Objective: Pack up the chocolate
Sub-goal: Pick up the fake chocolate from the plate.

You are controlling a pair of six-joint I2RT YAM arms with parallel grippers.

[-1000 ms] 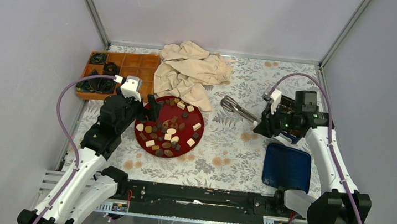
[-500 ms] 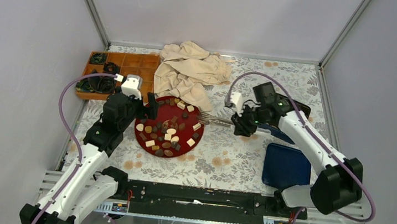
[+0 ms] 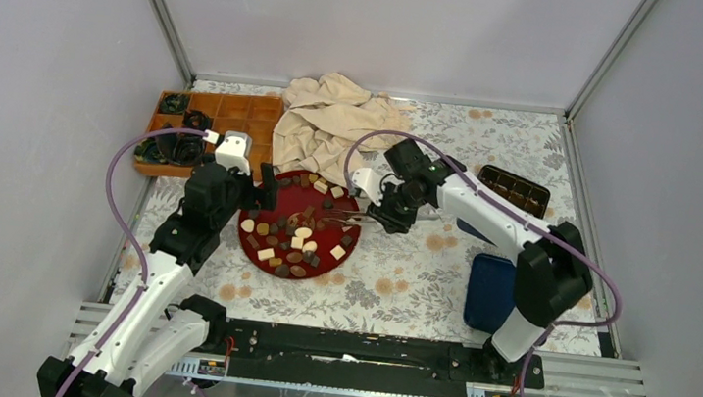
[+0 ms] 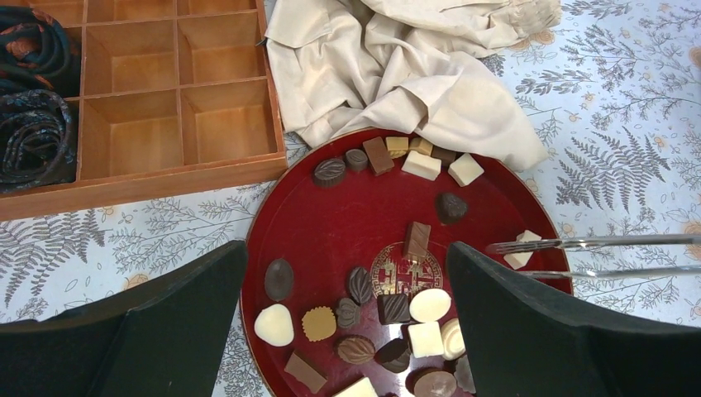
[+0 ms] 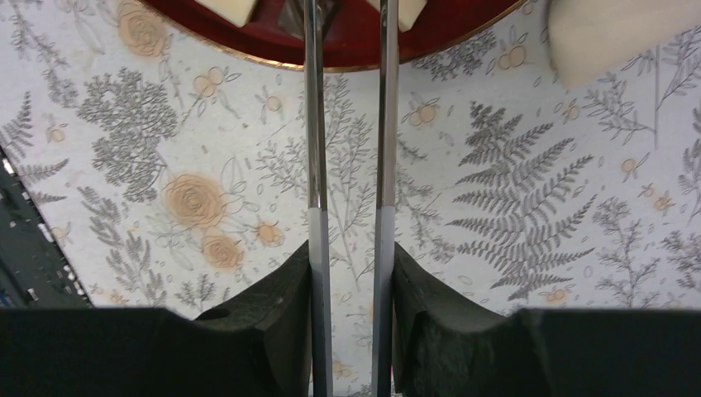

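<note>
Right gripper (image 5: 351,256) pinches metal tongs (image 5: 312,124) reaching over the red plate (image 4: 331,215) of chocolate (image 4: 422,165), left gripper (image 4: 345,248) spread wide above it

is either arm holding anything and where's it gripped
The right gripper holds metal tongs around the middle, both arms inside its jaws. The left gripper holds nothing.

glossy red plate (image 4: 331,223), shiny metal tongs (image 4: 595,243)
</note>
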